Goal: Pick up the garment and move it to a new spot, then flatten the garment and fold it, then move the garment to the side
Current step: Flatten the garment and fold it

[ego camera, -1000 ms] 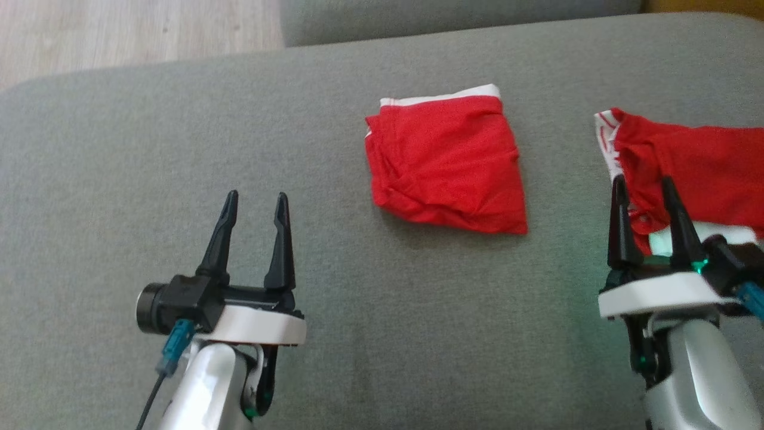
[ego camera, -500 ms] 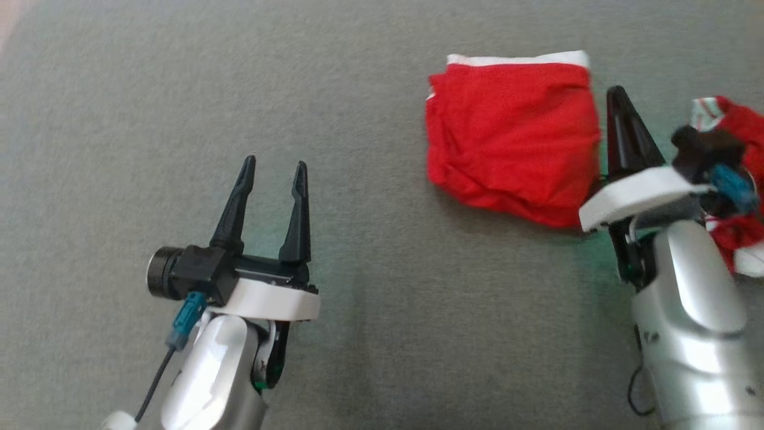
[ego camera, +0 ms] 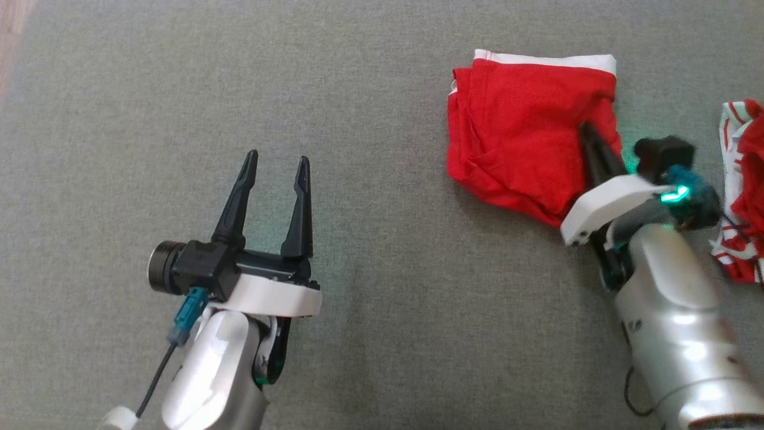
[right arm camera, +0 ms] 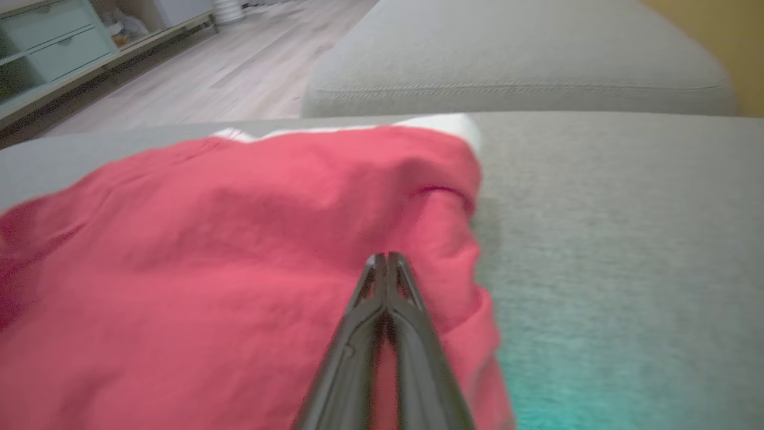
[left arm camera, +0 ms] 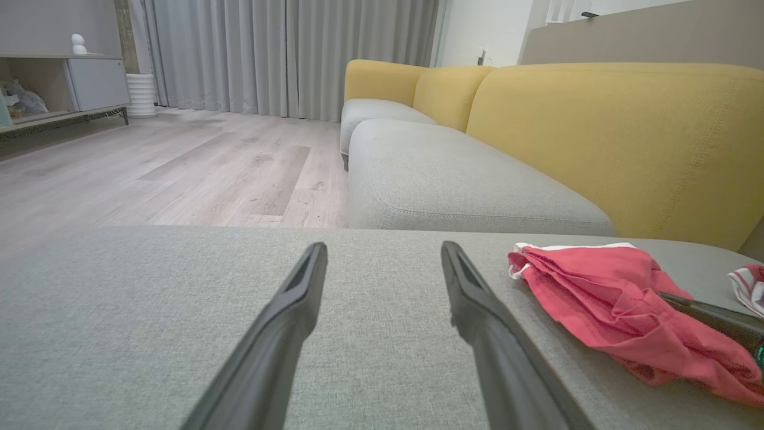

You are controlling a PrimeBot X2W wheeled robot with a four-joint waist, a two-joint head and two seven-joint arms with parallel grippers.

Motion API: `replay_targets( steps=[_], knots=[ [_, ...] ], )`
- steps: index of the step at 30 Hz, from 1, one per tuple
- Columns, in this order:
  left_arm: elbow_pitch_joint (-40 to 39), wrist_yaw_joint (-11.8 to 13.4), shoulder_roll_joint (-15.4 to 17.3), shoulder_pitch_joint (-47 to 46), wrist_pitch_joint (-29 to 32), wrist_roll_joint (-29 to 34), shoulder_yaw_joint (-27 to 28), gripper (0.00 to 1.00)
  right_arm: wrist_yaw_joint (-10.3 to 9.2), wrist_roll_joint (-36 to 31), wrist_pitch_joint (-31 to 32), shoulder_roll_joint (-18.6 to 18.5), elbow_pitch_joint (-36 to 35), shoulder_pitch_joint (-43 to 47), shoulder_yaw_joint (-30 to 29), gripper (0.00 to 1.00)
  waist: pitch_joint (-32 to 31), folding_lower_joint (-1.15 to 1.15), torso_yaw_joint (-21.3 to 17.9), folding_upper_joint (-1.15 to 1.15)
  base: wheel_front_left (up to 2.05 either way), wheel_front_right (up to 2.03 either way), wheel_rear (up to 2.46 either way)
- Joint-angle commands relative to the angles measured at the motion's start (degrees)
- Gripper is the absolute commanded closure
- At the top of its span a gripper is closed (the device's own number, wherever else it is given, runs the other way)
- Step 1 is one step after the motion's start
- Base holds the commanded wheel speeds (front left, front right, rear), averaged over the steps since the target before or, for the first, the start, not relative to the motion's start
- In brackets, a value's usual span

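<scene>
In the head view the folded red garment (ego camera: 525,137) lies on the grey sofa seat (ego camera: 382,269), far and right of centre, with its white waistband along the far edge. The right pincer (ego camera: 587,128) is clenched, its tips over the garment's near right corner. A second ago it stood spread open by the red-and-white striped garment (ego camera: 743,197) further right, so it has closed and swung left. The camera has shifted too, so the folded garment's new place in the picture is no move of its own. The left pincer (ego camera: 278,156) is released over bare cushion at near left, as before. In the left wrist view that pincer (left arm camera: 385,248) stands wide apart with nothing between its fingers; the garment (left arm camera: 597,286) lies to the right. In the right wrist view the right pincer (right arm camera: 385,258) has its tips pressed together on the red cloth (right arm camera: 239,269); whether any fabric is pinched I cannot tell. The fold looks done, so this is probably the start of moving the garment aside.
</scene>
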Motion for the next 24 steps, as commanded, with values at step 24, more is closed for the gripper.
replay_targets(
  steps=[24],
  knots=[
    [-1.8,1.1,0.5,-1.8,-0.3,-1.7,0.1,0.00,-0.04,9.0,-2.3,1.0,3.6,-3.9,20.3,1.00,-1.3,0.00,3.4,0.00,0.00,0.00,0.00]
  ],
)
